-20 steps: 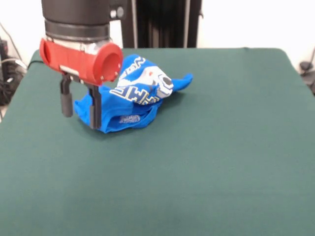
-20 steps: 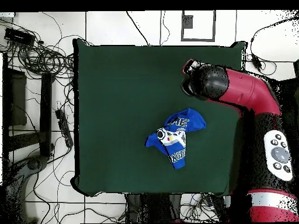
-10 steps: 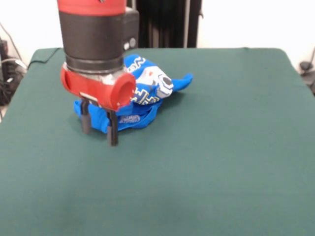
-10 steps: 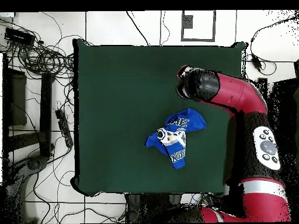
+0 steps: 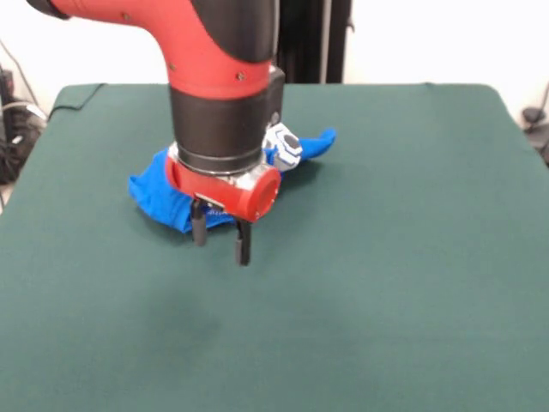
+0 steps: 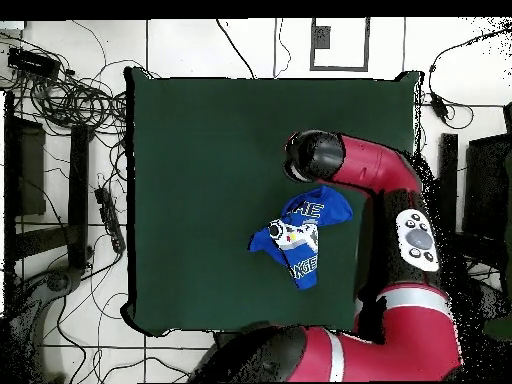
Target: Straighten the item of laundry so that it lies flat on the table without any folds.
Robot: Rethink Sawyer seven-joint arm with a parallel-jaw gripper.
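The item of laundry [image 5: 153, 190], a bright blue T-shirt with white lettering, lies crumpled in a heap on the green table [image 5: 395, 223]. The red and black arm covers its middle in the front view; a blue sleeve tip and a white patch stick out at the right. My gripper [image 5: 221, 238] hangs just in front of the heap's near edge, low over the cloth, open with nothing between its fingers. In the overhead view the shirt [image 6: 300, 236] shows bunched, lettering up, on the table [image 6: 200, 150]. The arm's wrist [image 6: 305, 157] sits just above it and hides the gripper.
A black column [image 5: 300, 39] stands behind the table's far edge. In the overhead view, cables [image 6: 70, 95] and dark gear lie on the tiled floor to the left of the table. The arm's red links [image 6: 415, 235] run along the table's right side.
The arm has swung from the shirt's left side across its front, rightward and downward in the front view. The gripper stays open. The shirt has not moved.
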